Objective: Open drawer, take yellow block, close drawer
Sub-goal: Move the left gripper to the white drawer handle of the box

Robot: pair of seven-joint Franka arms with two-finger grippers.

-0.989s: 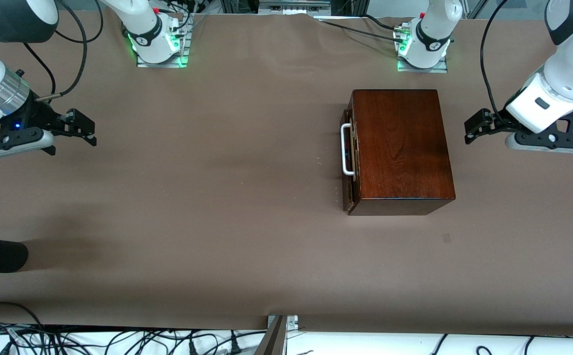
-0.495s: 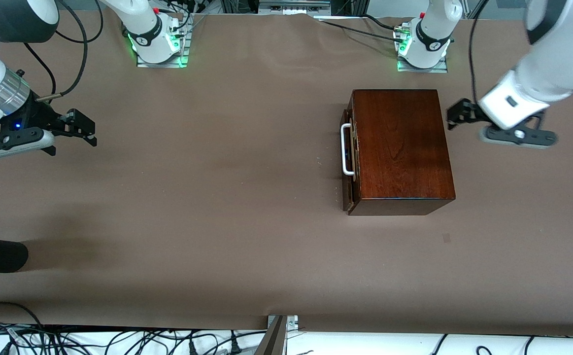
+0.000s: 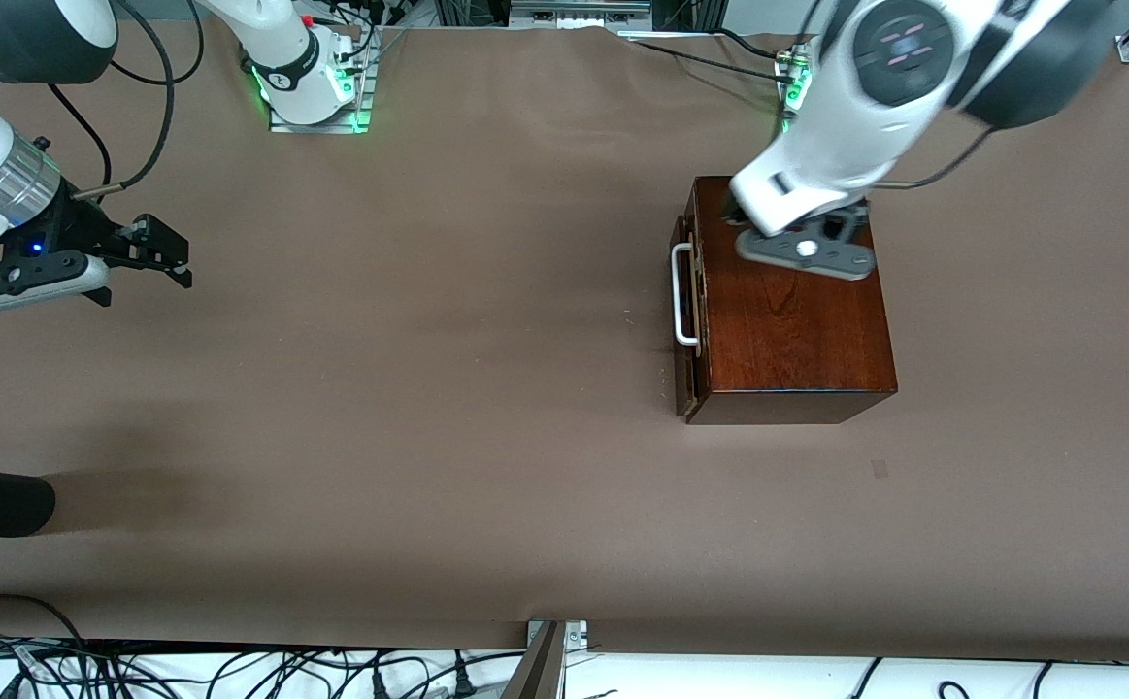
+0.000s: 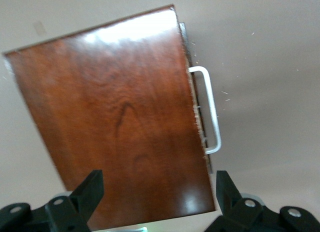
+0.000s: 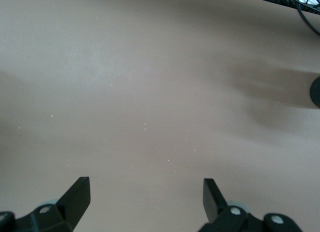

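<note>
Front view: dark mahogany box [image 3: 792, 296] sits on the brown table [image 3: 428, 388], toward the left arm's end. Its drawer [image 3: 683, 320] is shut or very nearly so, the reddish-brown front close against the box body, the white bar handle [image 3: 682, 294] facing the right arm's end of the table. Yellow block not visible anywhere; cannot tell where it lies.

Left gripper [image 3: 734, 216] hangs over the top of the box, above the part farther from the front camera, near the handle edge. Left wrist view: both fingers [image 4: 90, 189] stand wide apart with nothing between them, looking down on the glossy box top [image 4: 120, 127] and the handle [image 4: 210, 109] beside it. No contact with the box that I can see.

Right gripper [image 3: 171, 260] waits at the right arm's end of the table, above bare surface, well apart from the box. Right wrist view: fingers [image 5: 77, 194] spread wide, empty, only tabletop [image 5: 150, 92] beneath.
</note>
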